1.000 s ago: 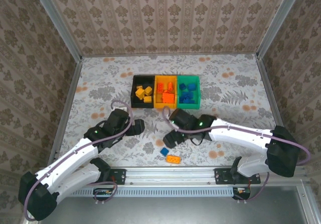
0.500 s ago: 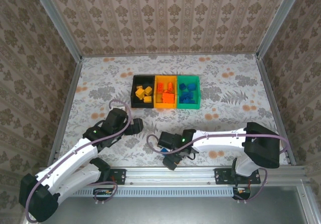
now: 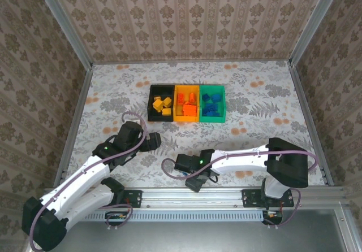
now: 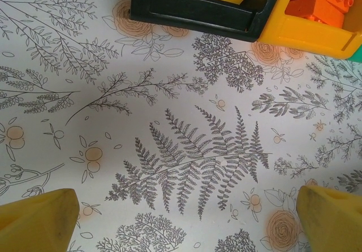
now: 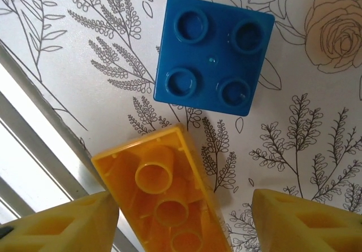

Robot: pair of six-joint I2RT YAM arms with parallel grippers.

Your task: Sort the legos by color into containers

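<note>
In the right wrist view a yellow-orange lego (image 5: 164, 198) lies upside down between the fingers of my right gripper (image 5: 184, 224). The left finger (image 5: 62, 224) is right beside it and the right finger (image 5: 308, 221) stands apart, so the gripper is open. A blue lego (image 5: 214, 54) lies studs up just beyond. From above, the right gripper (image 3: 192, 176) covers both bricks. My left gripper (image 3: 153, 142) is open over bare cloth (image 4: 184, 224). The containers stand in a row: black (image 3: 161, 87), orange-yellow (image 3: 187, 87) and green (image 3: 213, 86), holding yellow, red-orange and blue legos.
The metal rail (image 5: 22, 122) of the table's near edge runs close beside the yellow-orange lego. In the left wrist view the black bin's wall (image 4: 192, 12) and the orange-yellow bin's wall (image 4: 308, 31) lie ahead. Patterned walls enclose the table.
My right gripper has swung from the table's middle down toward the near edge, over the two loose bricks, and its jaws have narrowed. The left arm has barely moved.
</note>
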